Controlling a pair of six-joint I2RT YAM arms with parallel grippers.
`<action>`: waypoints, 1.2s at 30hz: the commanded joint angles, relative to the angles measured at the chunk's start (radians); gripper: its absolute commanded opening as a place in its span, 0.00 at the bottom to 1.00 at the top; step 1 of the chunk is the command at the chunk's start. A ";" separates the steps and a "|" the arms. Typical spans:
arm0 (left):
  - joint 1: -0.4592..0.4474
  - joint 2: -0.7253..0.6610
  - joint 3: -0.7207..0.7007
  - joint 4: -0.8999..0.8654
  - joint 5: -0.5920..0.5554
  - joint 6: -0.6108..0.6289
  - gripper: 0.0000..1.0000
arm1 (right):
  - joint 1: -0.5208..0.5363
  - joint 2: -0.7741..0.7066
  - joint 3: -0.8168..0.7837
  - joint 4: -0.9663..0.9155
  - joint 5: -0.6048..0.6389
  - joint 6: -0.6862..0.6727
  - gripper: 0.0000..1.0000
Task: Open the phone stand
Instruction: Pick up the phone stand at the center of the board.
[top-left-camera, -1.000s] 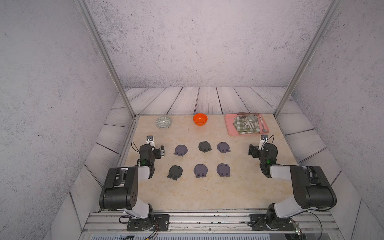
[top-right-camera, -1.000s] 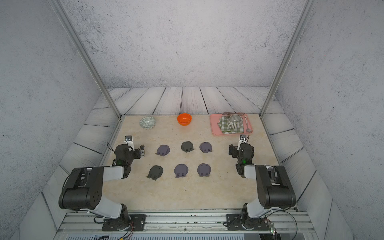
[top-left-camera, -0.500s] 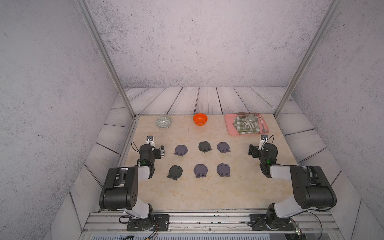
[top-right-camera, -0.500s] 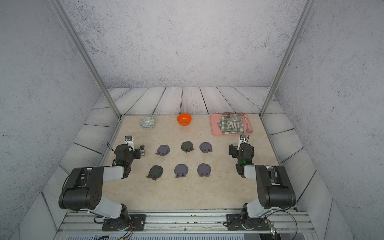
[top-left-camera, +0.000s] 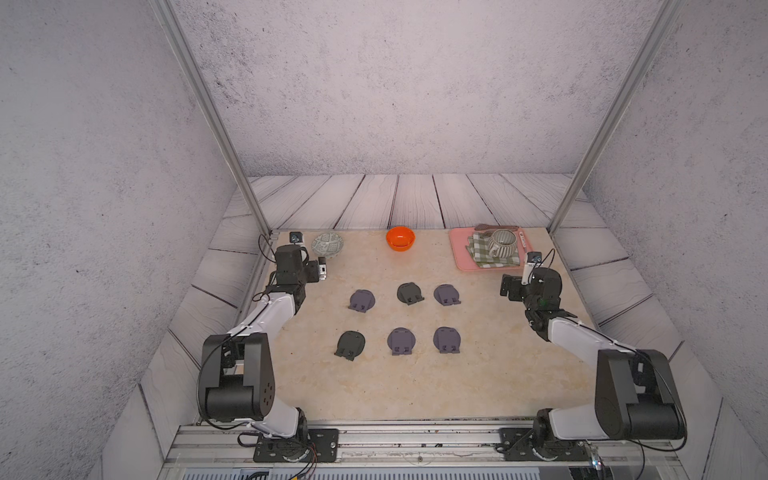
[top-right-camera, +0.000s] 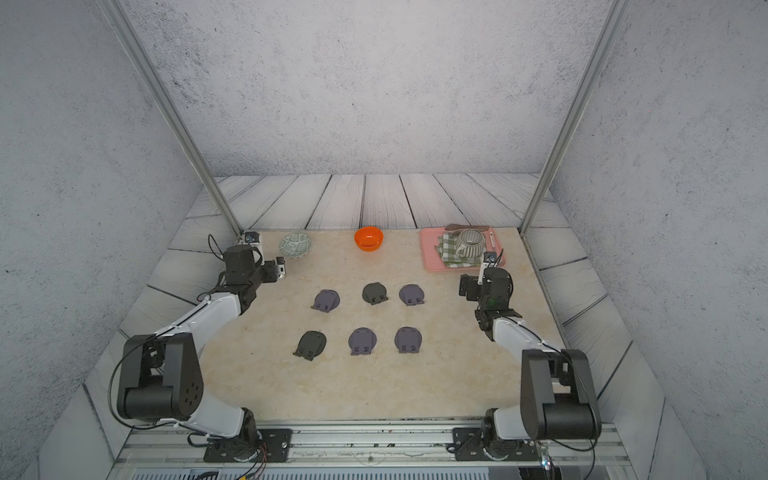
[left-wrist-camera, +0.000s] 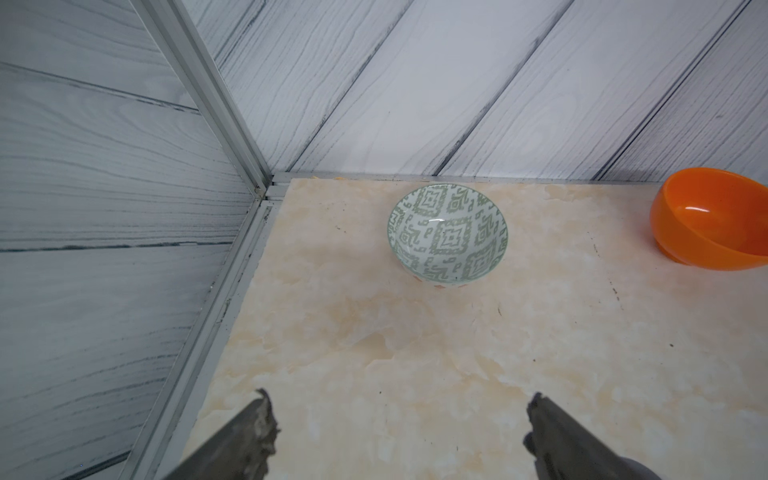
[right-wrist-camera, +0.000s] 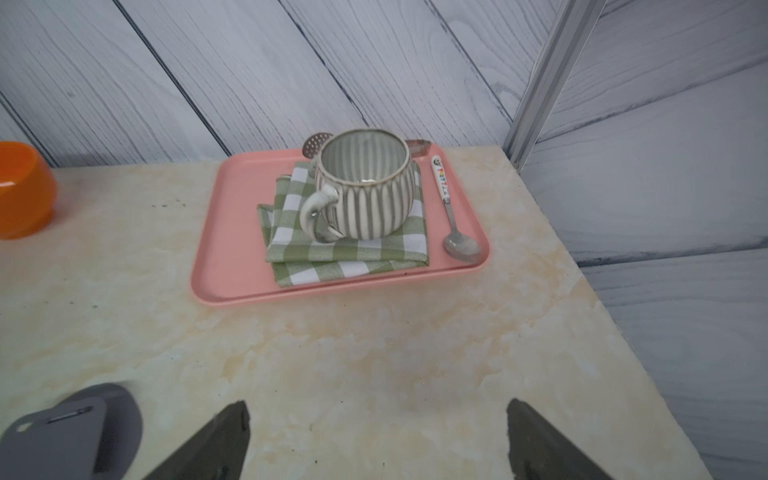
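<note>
Marble tabletop (top-left-camera: 415, 386): six folded phone stands (top-left-camera: 401, 340) are lying flat at centre. Nothing is being shifted since a second ago; left gripper (left-wrist-camera: 399, 419) and right gripper (right-wrist-camera: 376, 424) are being held agape, empty; task unstarted.

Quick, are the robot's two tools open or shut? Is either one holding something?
Left tool: open, holding nothing.
Right tool: open, holding nothing.
</note>
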 joint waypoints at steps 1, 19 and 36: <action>-0.027 -0.033 0.071 -0.207 -0.001 -0.107 0.99 | -0.004 -0.088 0.070 -0.148 -0.155 0.075 0.99; -0.378 0.020 0.291 -0.386 0.310 -0.378 0.85 | -0.002 -0.304 0.130 -0.480 -0.498 0.300 0.99; -0.513 0.532 0.603 -0.228 0.722 -0.516 0.75 | 0.001 -0.431 -0.015 -0.576 -0.591 0.354 0.99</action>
